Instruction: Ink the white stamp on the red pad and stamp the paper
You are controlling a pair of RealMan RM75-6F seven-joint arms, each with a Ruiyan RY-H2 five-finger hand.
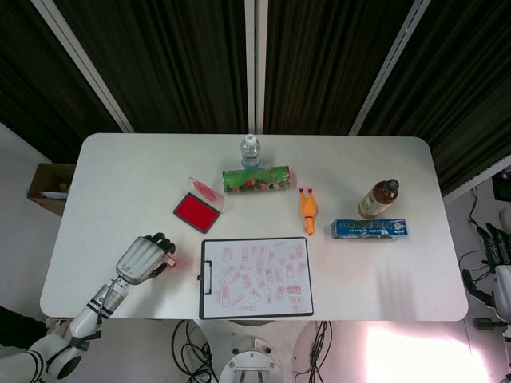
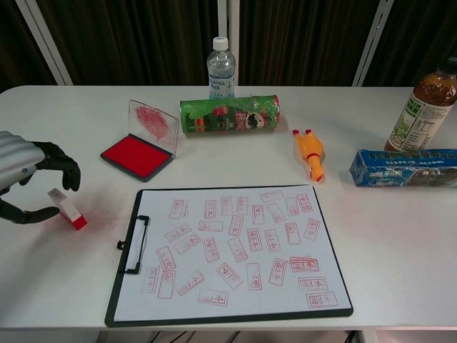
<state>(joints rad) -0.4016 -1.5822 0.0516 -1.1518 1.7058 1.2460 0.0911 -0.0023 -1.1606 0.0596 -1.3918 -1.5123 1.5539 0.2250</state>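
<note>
Stamp (image 2: 66, 208), no legible writing, between curled left hand's (image 2: 25, 179) fingers; grip unclear.

The left hand (image 1: 144, 259) has a ribbed silver back and black fingers (image 2: 61, 164), on a silver, black-banded forearm (image 1: 96, 303).

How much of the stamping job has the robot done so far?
The paper on the clipboard already carries many red prints, and the red pad lies with its lid open. Right now the left hand curls around the white stamp on the table, but a firm grip is not clear. Lifting it, inking it and stamping are left. The right hand hangs off the table's edge.
</note>
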